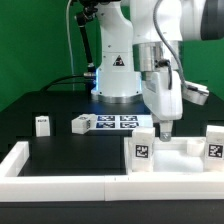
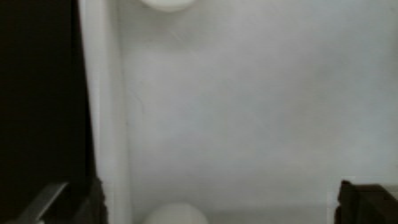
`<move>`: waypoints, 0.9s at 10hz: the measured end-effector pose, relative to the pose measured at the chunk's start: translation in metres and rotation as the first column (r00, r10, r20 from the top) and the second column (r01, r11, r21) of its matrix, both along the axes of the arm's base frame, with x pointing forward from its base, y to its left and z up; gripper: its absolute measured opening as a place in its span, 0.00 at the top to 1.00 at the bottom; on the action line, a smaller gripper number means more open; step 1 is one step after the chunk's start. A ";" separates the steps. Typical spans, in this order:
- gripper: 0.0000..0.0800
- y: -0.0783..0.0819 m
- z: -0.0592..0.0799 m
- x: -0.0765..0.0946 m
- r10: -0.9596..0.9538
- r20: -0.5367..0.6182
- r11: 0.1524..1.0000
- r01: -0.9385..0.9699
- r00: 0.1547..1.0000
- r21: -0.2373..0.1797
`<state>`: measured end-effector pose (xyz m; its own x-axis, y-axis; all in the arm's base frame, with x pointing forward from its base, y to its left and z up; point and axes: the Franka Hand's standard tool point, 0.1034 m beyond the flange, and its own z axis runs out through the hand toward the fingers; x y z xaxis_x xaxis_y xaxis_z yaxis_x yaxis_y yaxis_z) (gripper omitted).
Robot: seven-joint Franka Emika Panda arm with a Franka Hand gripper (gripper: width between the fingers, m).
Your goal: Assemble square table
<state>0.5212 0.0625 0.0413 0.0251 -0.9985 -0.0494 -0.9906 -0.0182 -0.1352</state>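
The square table's white top lies at the exterior view's right, against the front wall bar. Two tagged white legs stand upright at its corners. Another leg lies loose at the left, and one lies next to the marker board. My gripper hangs point-down just over the top, between the two standing legs. In the wrist view the top fills the picture, with round sockets showing. The gripper is open, dark fingertips wide apart, nothing held.
The marker board lies flat on the black surface before the arm's base. Long white wall bars run along the front and the left. A green backdrop stands behind.
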 end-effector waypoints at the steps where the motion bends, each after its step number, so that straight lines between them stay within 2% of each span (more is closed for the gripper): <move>1: 0.19 0.001 0.000 0.000 0.009 0.001 1.000 -0.009 1.000 -0.001; 4: 0.19 0.000 -0.001 -0.001 0.030 -0.001 1.000 -0.030 1.000 -0.005; 6: 0.19 -0.007 -0.005 -0.014 0.136 -0.019 0.991 -0.136 0.991 -0.019; 8: 0.19 -0.021 -0.024 -0.027 0.172 -0.046 0.983 -0.174 0.984 -0.049; 9: 0.19 -0.018 -0.030 -0.029 0.176 -0.056 0.982 -0.179 0.983 -0.052</move>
